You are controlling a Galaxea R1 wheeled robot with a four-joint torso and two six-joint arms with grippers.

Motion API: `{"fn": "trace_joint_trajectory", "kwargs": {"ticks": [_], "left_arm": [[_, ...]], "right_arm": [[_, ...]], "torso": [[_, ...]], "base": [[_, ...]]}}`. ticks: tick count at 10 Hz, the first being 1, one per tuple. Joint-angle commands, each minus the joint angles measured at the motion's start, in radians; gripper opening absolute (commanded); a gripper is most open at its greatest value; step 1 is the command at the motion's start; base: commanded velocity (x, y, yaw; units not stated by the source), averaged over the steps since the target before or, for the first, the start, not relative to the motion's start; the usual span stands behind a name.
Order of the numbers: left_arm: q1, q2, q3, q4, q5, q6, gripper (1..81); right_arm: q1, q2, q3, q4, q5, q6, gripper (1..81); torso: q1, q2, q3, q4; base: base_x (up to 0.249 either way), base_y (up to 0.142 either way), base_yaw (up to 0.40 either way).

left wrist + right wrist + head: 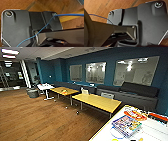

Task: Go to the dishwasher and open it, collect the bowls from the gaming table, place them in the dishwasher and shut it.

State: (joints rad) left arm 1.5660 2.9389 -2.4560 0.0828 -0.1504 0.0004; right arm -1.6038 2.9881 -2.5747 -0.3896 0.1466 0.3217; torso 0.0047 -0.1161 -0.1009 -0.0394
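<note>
The gaming table (155, 131) fills the lower right corner of the head view, close to me, with a white top and a yellow side edge. Colourful printed sheets (126, 125) and an orange ring-shaped thing (135, 114) lie on it. A pale bluish round shape (115, 134) sits beside the sheets; I cannot tell whether it is one of the bowls. The dishwasher is out of view. Both wrist views look down past my own dark plates onto the wooden floor (18, 5), and a thin blue cable (70, 14) crosses the left one.
Two yellow-topped desks (98, 102) (64, 91) stand in a row mid-room, with a small white table (45, 87) beyond them. A dark sofa (136, 92) runs along the blue wall under windows. A grey round stool (33, 93) sits far left. Open wooden floor (37, 117) stretches left.
</note>
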Motion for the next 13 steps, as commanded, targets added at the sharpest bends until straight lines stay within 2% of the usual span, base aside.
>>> {"fn": "trace_joint_trajectory", "kwargs": {"ticks": [1,10,13], "left_arm": [[-0.048,-0.006,0.011,0.006,0.046,0.006,81.1],[-0.048,-0.007,0.012,0.005,0.049,0.004,81.1],[-0.048,-0.007,0.011,0.009,0.052,0.004,81.1]], "right_arm": [[0.043,0.001,0.007,-0.003,-0.039,-0.001,81.1],[0.044,0.002,0.007,-0.005,-0.039,-0.001,81.1],[0.043,0.002,0.007,-0.005,-0.039,-0.001,81.1]], "torso": [[0.0,0.0,0.0,0.0],[0.0,0.0,0.0,0.0],[0.0,0.0,0.0,0.0]], "base": [[0.079,0.0,0.0],[0.0,0.0,0.0],[0.0,0.0,-0.148]]}}
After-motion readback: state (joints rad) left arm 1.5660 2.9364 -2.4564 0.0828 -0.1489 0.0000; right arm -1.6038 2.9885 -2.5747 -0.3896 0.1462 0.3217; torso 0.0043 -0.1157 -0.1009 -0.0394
